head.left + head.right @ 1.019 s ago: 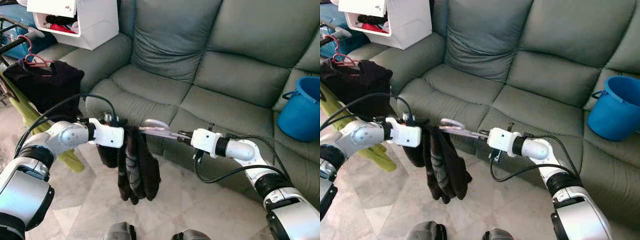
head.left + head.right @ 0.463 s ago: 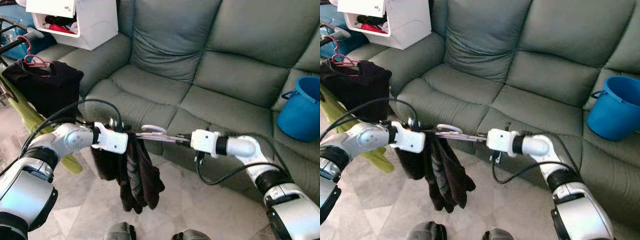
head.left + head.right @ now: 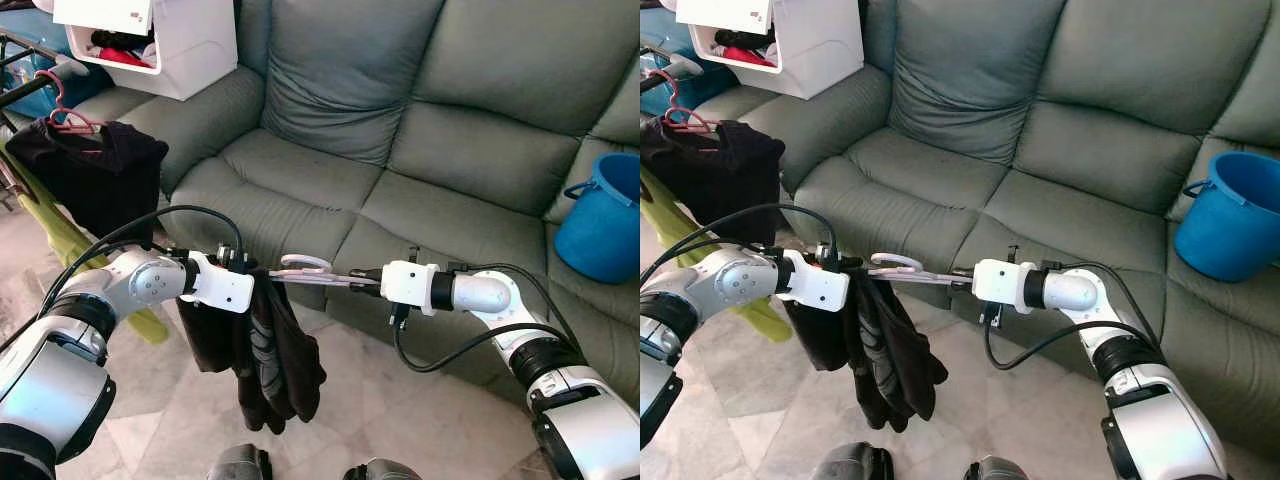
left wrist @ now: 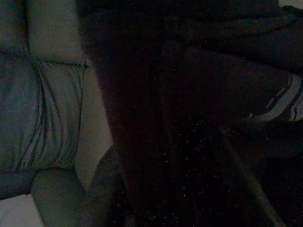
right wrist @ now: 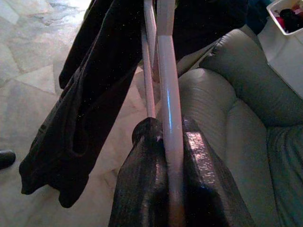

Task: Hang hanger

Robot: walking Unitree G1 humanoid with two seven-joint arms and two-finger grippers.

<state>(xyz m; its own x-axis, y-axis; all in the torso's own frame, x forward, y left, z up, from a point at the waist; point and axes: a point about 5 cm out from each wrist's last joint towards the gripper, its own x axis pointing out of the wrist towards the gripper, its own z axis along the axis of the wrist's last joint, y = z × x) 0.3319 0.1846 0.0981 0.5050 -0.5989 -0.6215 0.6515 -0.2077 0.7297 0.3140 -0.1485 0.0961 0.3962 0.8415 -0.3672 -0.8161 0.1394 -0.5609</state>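
In front of the grey sofa [image 3: 420, 150] the pink hanger [image 3: 310, 272] with its dark garment [image 3: 262, 350] is held in the air between both arms, not yet hung. The clothes rack [image 3: 25, 85] stands close to the sofa's front edge, beside its armrest. The right gripper [image 5: 163, 142] pinches the hanger bar. For the left gripper [image 3: 245, 278], under the garment, I cannot tell.

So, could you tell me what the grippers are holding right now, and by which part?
The right gripper is shut on one end of the pink hanger. The left gripper is at the other end, where the dark garment hangs; its grip cannot be told.
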